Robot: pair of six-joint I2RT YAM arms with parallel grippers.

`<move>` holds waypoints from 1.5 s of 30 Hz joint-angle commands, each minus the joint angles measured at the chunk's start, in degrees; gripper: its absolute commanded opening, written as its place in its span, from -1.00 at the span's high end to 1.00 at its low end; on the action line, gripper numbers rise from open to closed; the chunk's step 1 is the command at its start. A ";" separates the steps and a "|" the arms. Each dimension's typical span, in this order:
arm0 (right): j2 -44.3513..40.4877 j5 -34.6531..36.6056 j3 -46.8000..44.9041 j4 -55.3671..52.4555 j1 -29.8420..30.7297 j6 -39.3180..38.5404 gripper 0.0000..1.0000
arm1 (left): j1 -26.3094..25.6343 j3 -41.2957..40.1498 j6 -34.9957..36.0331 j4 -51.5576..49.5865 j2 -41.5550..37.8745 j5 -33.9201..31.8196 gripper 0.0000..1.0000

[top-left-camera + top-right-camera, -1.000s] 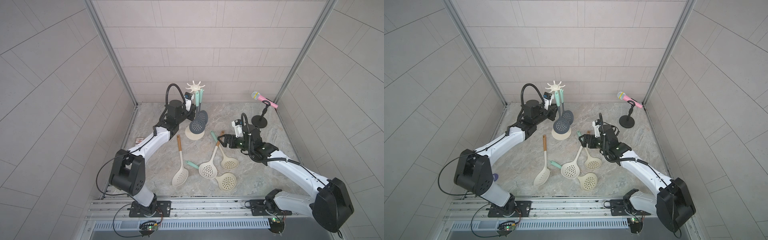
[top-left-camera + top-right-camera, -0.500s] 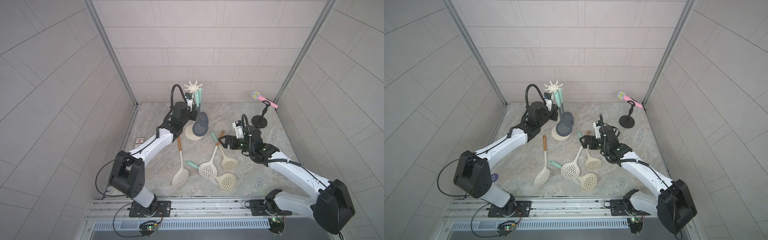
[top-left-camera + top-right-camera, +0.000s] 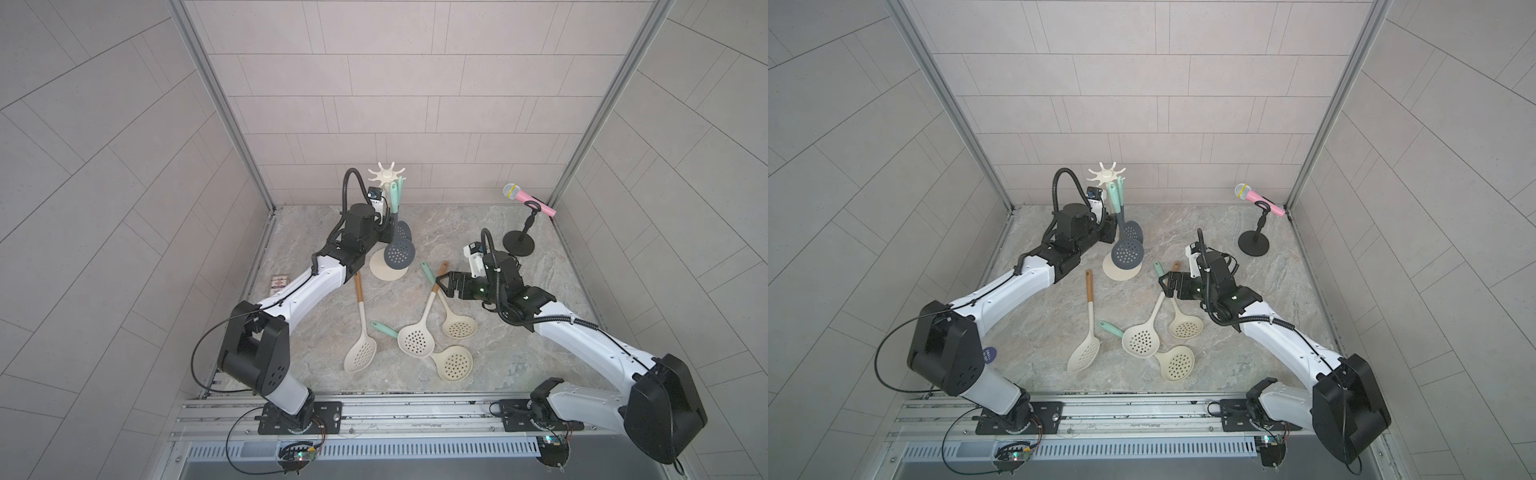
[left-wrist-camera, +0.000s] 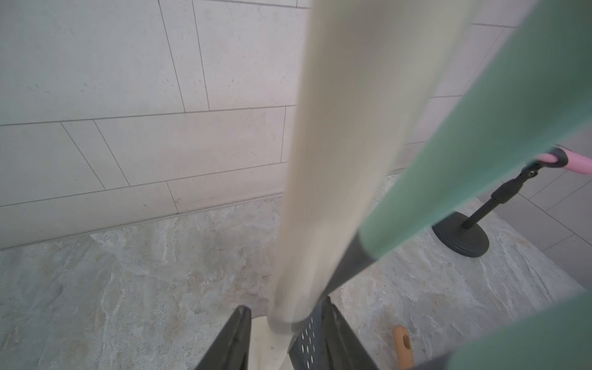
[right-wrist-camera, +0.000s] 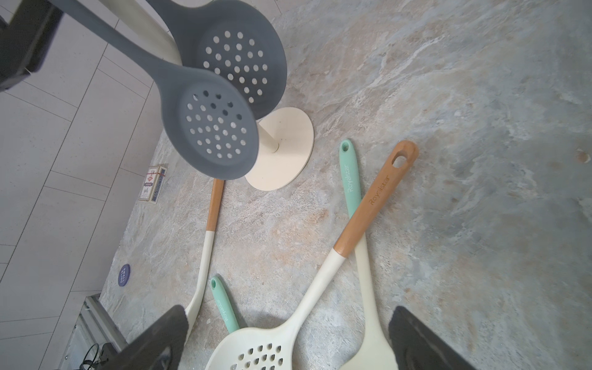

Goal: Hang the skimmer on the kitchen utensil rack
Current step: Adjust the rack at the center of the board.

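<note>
The cream-white kitchen utensil rack (image 3: pixel 386 176) stands at the back on its round base (image 3: pixel 384 272). Two grey skimmers with mint handles, the nearer (image 3: pixel 399 253) and the farther (image 3: pixel 404 230), hang from its hooks. My left gripper (image 3: pixel 386 235) is beside the pole (image 4: pixel 323 192). Its jaws stand apart, with the pole and the grey skimmer head (image 4: pixel 309 339) seen between them and no grip on either. My right gripper (image 3: pixel 444 286) is open above the crossed handles of several cream skimmers (image 5: pixel 256 349) lying on the table, and holds nothing.
A pink toy microphone (image 3: pixel 528 199) sits on a short black stand (image 3: pixel 518 248) at the back right. A card box (image 3: pixel 279 283) lies by the left wall. A wood-handled cream skimmer (image 3: pixel 360 332) lies apart from the others, left of centre.
My left gripper's jaws have parted and let go of the grey skimmer, which now hangs on the rack. The right arm has hardly moved.
</note>
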 commanded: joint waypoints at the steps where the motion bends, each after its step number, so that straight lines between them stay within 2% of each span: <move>1: 1.04 -0.29 0.34 0.08 -0.27 -0.92 -0.99 | -0.17 -1.24 -0.22 -4.44 -0.75 2.88 -0.20; 3: 1.24 -0.45 0.34 0.40 -0.33 -1.05 -0.99 | -0.26 -1.31 0.53 -5.54 -1.20 2.52 -0.38; 8: 1.31 -0.56 -0.02 0.56 -0.36 -1.50 -0.99 | -0.26 -2.12 1.83 -7.53 -2.30 1.05 -0.66; 12: 1.12 -0.36 -0.28 -0.14 -0.45 -1.99 -0.99 | -0.26 -3.52 3.72 -9.00 -3.55 -0.65 -0.97; 20: 1.03 1.52 -0.67 -3.44 -0.44 -2.77 -0.99 | 0.06 -7.18 9.04 -12.73 -6.49 -6.44 -1.00; 28: 1.79 -0.46 -3.11 -0.46 -0.68 -0.49 -0.99 | 1.22 -11.21 14.64 -14.89 -10.50 -8.67 -1.00; 31: 2.49 -1.85 -4.03 0.29 -1.27 -0.18 -0.99 | 4.60 -12.74 14.82 -15.68 -11.84 -6.00 -1.00; 39: 6.41 -6.57 -6.74 5.56 -2.49 1.45 -0.95 | 20.14 -14.05 17.43 -22.06 -13.83 10.00 -1.00; 45: 10.58 -10.70 -6.87 12.06 -2.37 5.34 -0.84 | 29.28 -14.25 19.49 -28.01 -12.86 16.09 -1.00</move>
